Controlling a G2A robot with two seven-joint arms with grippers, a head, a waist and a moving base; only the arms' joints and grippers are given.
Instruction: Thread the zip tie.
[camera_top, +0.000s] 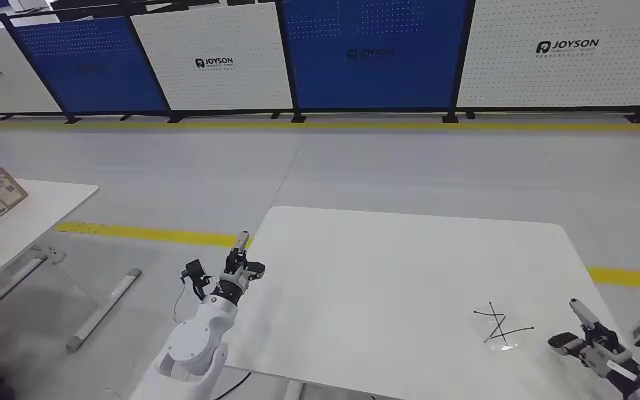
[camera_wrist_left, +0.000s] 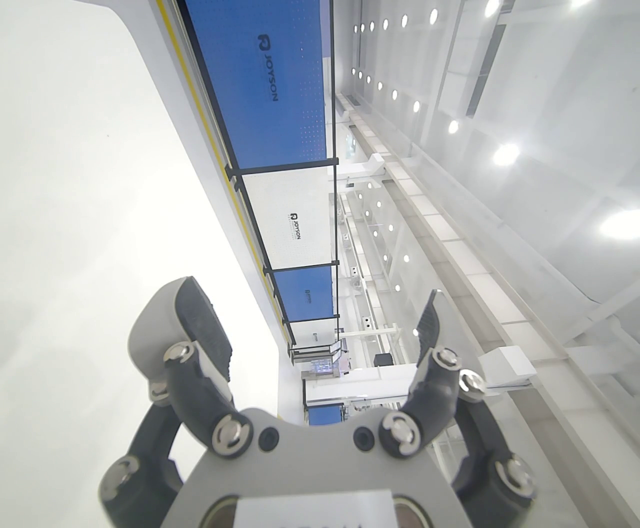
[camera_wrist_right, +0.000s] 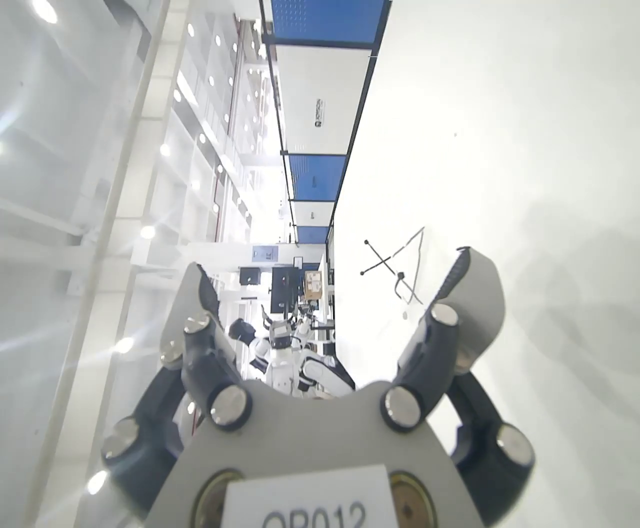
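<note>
The left gripper (camera_top: 243, 256) sits at the table's (camera_top: 400, 270) left edge, its fingers (camera_wrist_left: 202, 320) spread wide and holding nothing. Toward the near right of the white table, thin black zip ties (camera_top: 497, 322) lie crossed in a small loose heap. Just right of them the right gripper (camera_top: 578, 328) is also wide open and empty, apart from the ties.

Blue pegboard panels (camera_top: 375, 55), grey floor (camera_top: 300, 170), yellow line (camera_top: 150, 233)
</note>
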